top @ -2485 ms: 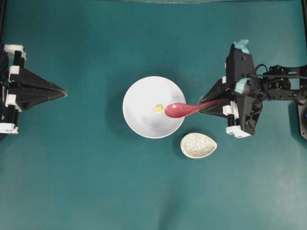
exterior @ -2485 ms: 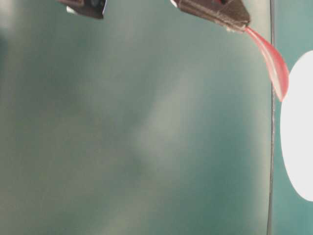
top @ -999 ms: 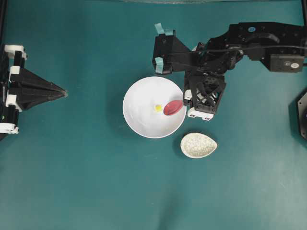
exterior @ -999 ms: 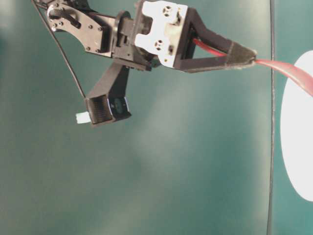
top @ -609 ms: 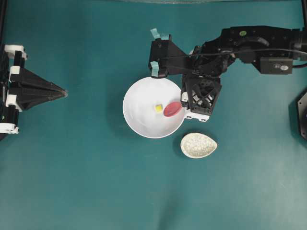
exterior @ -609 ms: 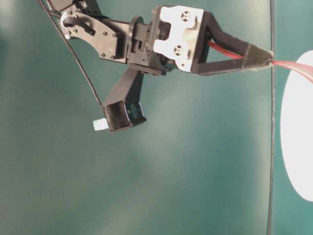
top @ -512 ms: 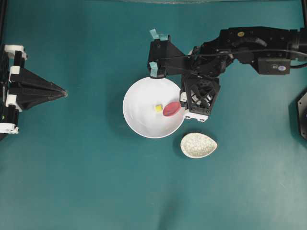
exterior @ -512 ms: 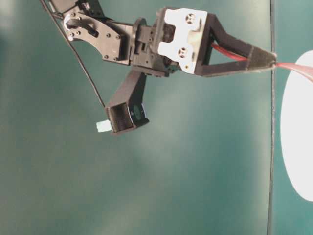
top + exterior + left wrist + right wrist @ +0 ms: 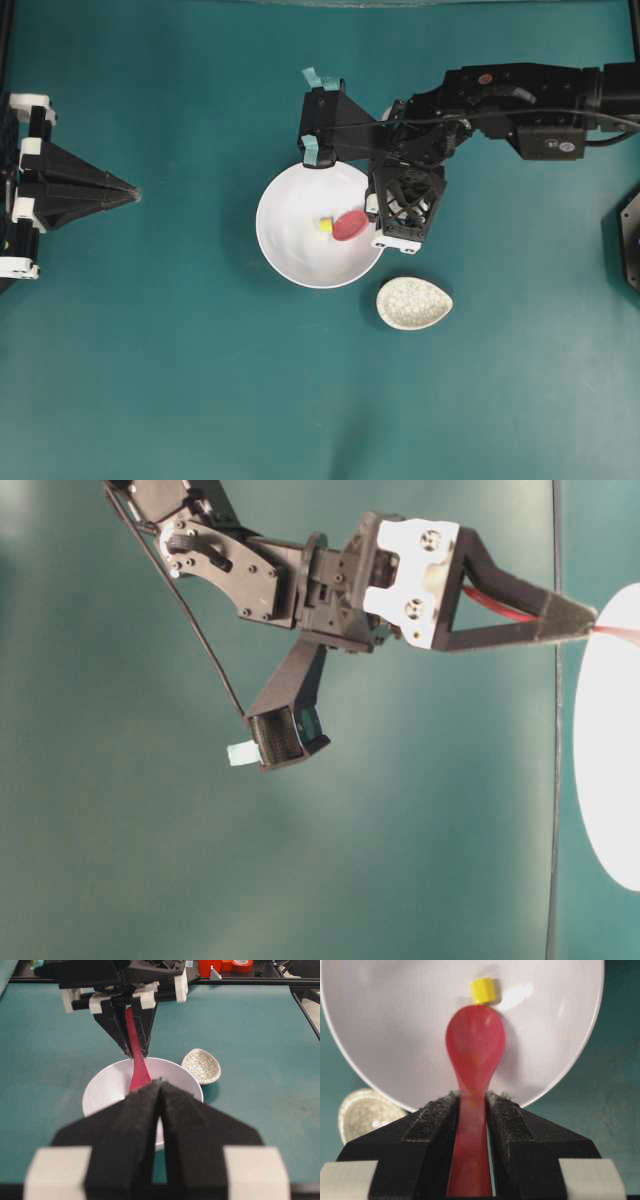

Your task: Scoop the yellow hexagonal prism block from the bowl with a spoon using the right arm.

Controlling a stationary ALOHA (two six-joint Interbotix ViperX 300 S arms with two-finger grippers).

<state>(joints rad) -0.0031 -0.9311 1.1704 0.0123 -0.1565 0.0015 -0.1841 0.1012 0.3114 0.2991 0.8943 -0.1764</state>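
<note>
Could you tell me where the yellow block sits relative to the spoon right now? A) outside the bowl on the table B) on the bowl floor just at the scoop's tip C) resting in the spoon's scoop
B: the yellow block lies on the bowl floor just beyond the spoon tip; the scoop is empty.

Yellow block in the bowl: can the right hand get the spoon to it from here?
Probably yes. The right hand grips the spoon, whose tip sits right at the yellow block inside the bowl, with nothing between them.
</note>
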